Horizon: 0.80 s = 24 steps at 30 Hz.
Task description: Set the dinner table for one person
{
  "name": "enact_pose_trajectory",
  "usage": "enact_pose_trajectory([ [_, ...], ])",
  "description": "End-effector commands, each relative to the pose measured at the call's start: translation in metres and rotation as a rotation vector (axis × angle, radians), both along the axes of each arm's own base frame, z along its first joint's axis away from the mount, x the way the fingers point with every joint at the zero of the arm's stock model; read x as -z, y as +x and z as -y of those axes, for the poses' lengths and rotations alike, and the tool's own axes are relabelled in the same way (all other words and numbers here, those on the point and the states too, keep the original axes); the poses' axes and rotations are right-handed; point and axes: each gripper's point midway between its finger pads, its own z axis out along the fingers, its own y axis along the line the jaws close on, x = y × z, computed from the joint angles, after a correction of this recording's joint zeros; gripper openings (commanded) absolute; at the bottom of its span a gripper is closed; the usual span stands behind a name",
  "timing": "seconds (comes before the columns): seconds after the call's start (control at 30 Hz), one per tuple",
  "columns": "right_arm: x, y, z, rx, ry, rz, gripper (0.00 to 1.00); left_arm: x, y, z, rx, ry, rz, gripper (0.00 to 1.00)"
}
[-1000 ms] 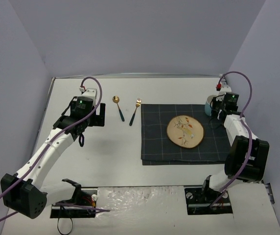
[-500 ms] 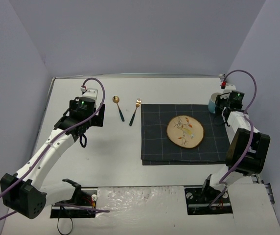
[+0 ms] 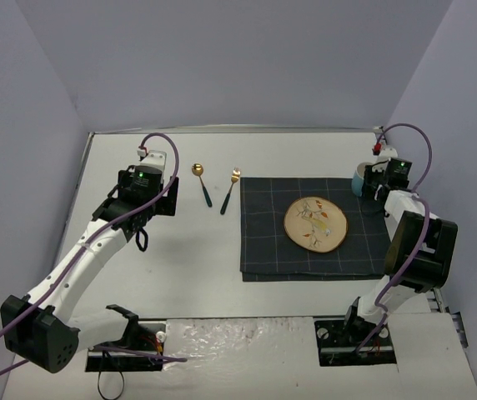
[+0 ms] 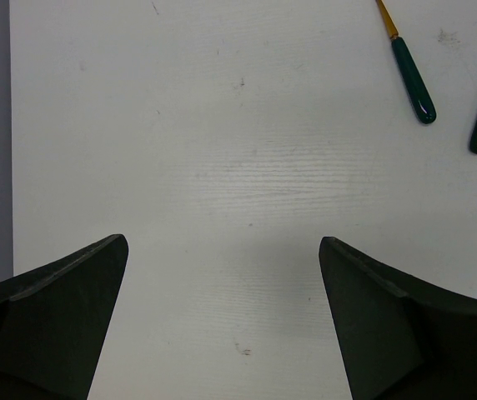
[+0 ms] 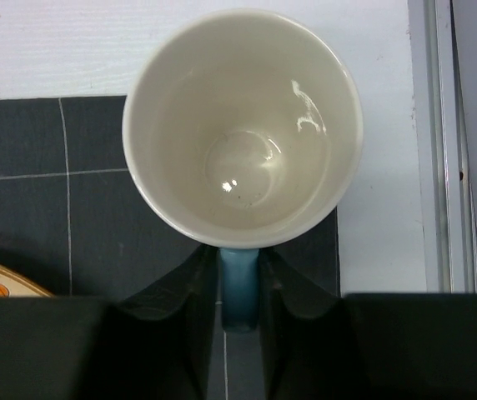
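The large, flat, white rectangular dinner table (image 3: 197, 275) with a thin metal rim is seen under everything, and both arms are fixed at its near edge. On its right half a dark navy cloth placemat (image 3: 272, 242) with thin grid lines is spread. A round beige plate (image 3: 315, 222) with a leaf pattern is laid on the placemat. At the far right corner of the placemat a ceramic mug (image 5: 243, 125), light blue outside and cream inside, is stood upright. Its handle is flanked closely by the fingers of the right gripper (image 5: 238, 271); whether it is pressed or only touched cannot be told. The left gripper (image 4: 222, 240) is held spread wide above bare tabletop. Left of the placemat a gold spoon (image 3: 202, 183) and a gold fork (image 3: 229, 190), both with dark green handles, are laid side by side, not touching.
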Motion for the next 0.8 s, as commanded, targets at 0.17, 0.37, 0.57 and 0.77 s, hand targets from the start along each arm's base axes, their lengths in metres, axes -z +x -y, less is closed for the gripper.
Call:
enact_pose_trajectory([
  [0.17,-0.071,0.016,0.006,0.043,-0.047,0.226,0.65,-0.02,0.013,0.002,-0.018,-0.021,0.078,0.97],
  [0.37,-0.133,0.008,-0.008,0.1,-0.037,0.336,0.92,-0.013,0.015,0.009,-0.031,-0.072,0.058,0.97],
  [0.57,-0.204,-0.002,-0.05,0.109,0.058,0.497,1.0,0.003,0.024,0.032,-0.022,-0.165,-0.007,0.97],
  [0.77,-0.255,-0.023,-0.099,0.06,0.242,0.633,1.0,0.018,0.042,0.07,-0.006,-0.275,-0.102,0.97],
])
